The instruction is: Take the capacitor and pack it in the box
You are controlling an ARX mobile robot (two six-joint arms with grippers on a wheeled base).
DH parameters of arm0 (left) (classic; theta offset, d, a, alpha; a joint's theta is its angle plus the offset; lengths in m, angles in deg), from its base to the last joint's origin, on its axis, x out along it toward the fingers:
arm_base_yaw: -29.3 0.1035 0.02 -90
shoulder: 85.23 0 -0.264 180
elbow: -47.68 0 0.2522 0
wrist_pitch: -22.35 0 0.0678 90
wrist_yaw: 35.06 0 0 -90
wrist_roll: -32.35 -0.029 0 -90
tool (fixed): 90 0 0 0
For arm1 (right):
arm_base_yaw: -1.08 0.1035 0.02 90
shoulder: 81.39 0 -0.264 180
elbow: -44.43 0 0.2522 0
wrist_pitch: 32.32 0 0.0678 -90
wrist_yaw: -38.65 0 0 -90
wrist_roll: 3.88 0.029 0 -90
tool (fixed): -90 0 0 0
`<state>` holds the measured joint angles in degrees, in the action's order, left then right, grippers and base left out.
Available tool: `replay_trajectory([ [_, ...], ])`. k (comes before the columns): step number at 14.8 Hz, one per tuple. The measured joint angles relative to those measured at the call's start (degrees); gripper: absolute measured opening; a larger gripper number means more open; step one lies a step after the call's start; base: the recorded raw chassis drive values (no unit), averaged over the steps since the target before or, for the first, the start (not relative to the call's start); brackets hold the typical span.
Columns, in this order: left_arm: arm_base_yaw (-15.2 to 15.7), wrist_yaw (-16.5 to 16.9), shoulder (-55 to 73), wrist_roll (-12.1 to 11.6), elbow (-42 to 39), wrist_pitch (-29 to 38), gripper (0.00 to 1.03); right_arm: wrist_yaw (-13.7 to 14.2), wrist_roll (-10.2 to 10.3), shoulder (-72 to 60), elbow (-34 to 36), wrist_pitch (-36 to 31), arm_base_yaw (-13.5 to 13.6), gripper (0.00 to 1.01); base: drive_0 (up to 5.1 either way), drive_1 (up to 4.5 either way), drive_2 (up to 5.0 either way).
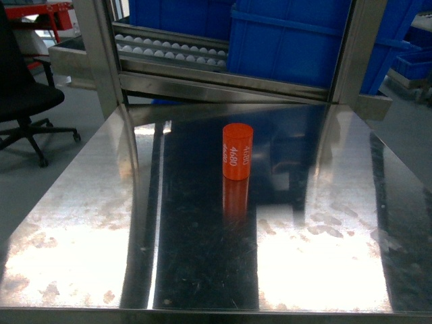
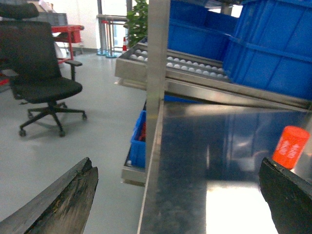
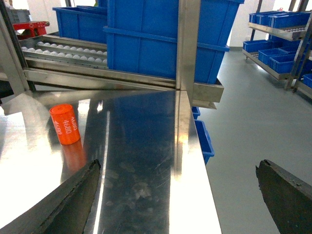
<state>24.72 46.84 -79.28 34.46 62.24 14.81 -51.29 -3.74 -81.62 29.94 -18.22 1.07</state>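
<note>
An orange cylindrical capacitor [image 1: 237, 151] with white "4680" print stands upright near the middle of the shiny steel table [image 1: 88, 223]. It also shows at the right edge of the left wrist view as the capacitor [image 2: 291, 146], and at the left of the right wrist view as the capacitor [image 3: 65, 124]. My left gripper [image 2: 178, 195] is open over the table's left edge, nothing between its fingers. My right gripper [image 3: 178, 192] is open over the table's right edge, also holding nothing. Neither gripper appears in the head view. The box is out of view.
Large blue plastic bins [image 1: 290, 40] sit on a roller conveyor [image 1: 169, 50] behind the table. Steel uprights [image 1: 101, 54] frame the table's back. A black office chair [image 1: 23, 94] stands on the floor at left. More blue bins on shelving [image 3: 280, 29] at far right.
</note>
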Motion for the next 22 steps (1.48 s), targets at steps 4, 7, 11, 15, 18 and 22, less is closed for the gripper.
replay_trajectory([
  [4,-5.7,10.0,47.1,0.0,14.3,34.7,0.98,0.0,0.0,0.0,0.0,0.0,0.0,0.98,0.0,0.0,0.0],
  [7,-7.8,18.5,78.8,-2.3,29.6,41.7,0.98,0.0,0.0,0.0,0.0,0.0,0.0,0.98,0.0,0.0,0.0],
  [11,-16.0,22.8,106.2,-4.5,50.9,40.0,0.98,0.0,0.0,0.0,0.0,0.0,0.0,0.98,0.0,0.0,0.0],
  [15,-17.1,22.6,119.6,-6.7,63.6,36.8,0.98,0.0,0.0,0.0,0.0,0.0,0.0,0.98,0.0,0.0,0.0],
  [18,-18.3,21.5,126.0,-6.4,71.4,34.2,0.98,0.0,0.0,0.0,0.0,0.0,0.0,0.98,0.0,0.0,0.0],
  [22,-18.3,19.6,132.5,-4.1,78.6,33.0,0.98,0.0,0.0,0.0,0.0,0.0,0.0,0.98,0.0,0.0,0.0],
])
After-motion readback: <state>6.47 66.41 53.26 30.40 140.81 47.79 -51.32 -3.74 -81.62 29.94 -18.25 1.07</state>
